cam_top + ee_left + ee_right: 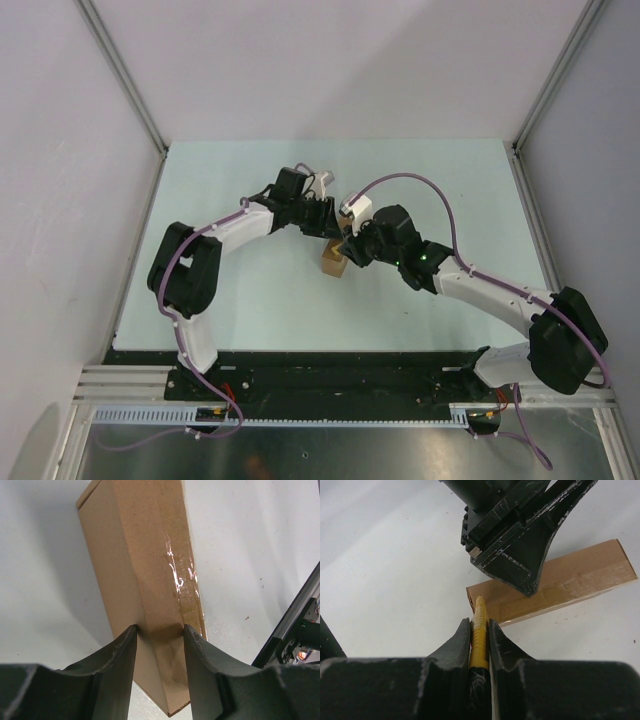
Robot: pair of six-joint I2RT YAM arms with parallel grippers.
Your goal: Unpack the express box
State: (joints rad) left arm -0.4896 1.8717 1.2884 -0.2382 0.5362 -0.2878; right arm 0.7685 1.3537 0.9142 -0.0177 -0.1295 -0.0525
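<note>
The pale, flat table (220,300) carries both arms. The white-and-black left arm (215,235) and the right arm (500,295) bend toward each other, and their ends meet near the middle of the table.

The express box (140,555), a small flat rectangular carton of brown cardboard, is between the two fingers of the left gripper (159,627). The fingers press on its two broad faces near one end, so this gripper is closed on the box, and most of the box reaches forward, away from the palm. In the right wrist view the box (570,580) lies ahead of the right gripper (479,622) and a little to the right, under one black finger (520,560) of the left gripper.

The right gripper is closed tightly on a yellow ribbed utility knife (480,610), which points forward out of the jaws. The tip of the knife is at the near end of the box; whether it touches, I cannot tell.

A strip of clear shiny tape (182,580) runs along the length of the box.
</note>
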